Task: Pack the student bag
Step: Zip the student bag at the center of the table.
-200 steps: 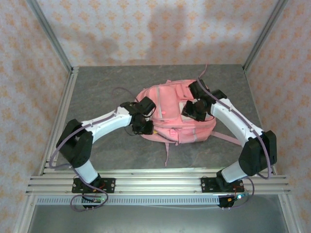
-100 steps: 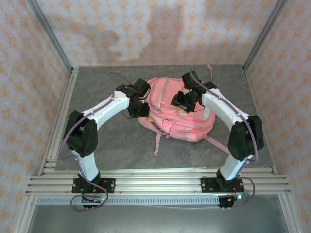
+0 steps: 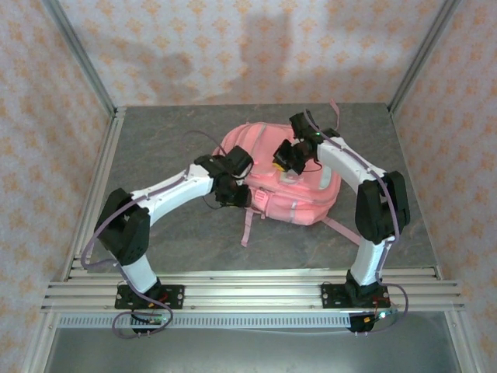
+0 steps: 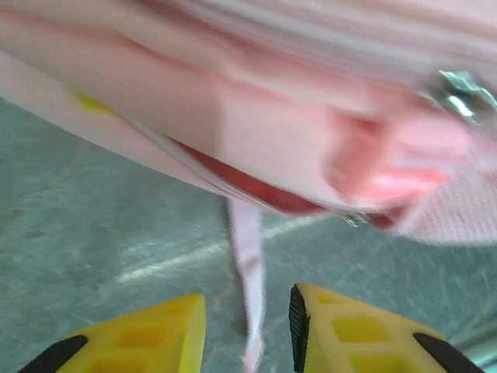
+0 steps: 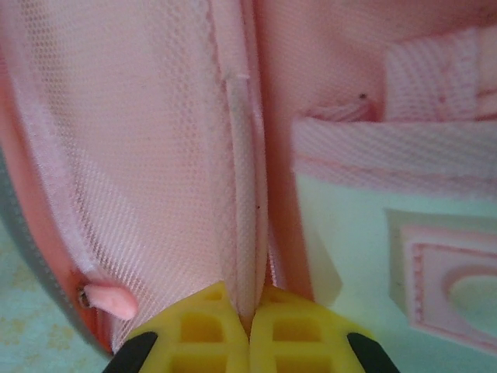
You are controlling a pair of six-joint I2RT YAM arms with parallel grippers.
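Pink student bag on grey table, right tool pinching it.

top: high, looking down | wrists: close-up | shared: student bag

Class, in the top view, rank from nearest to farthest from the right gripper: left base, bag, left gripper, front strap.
1. Bag: the right gripper holds it.
2. Left gripper: at the bag's left edge.
3. Front strap: trailing nearward.
4. Left base: near-left corner.
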